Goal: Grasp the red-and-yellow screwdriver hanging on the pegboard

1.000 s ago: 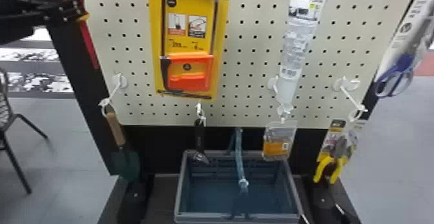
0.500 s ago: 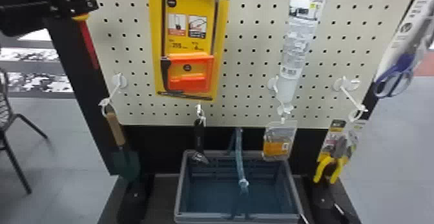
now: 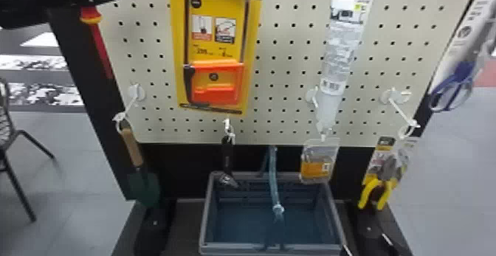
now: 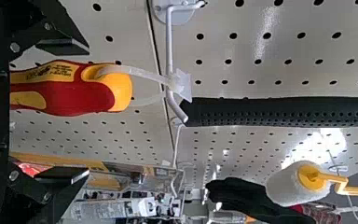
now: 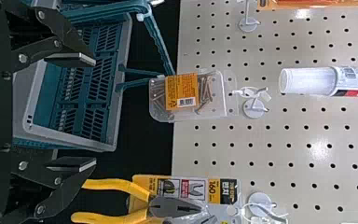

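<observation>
Red-and-yellow plastic-handled screwdriver (image 4: pixel 70 95) sits btwn the open, empty fingers of my L gripper (image 4: pixel 83 110), just slid farther across it, now closing.

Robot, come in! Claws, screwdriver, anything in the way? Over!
Left claw open, either side of screwdriver, not gripping. Right claw open, empty. Screwdriver hangs by tie from hook; nothing seen between it and left claw.
</observation>
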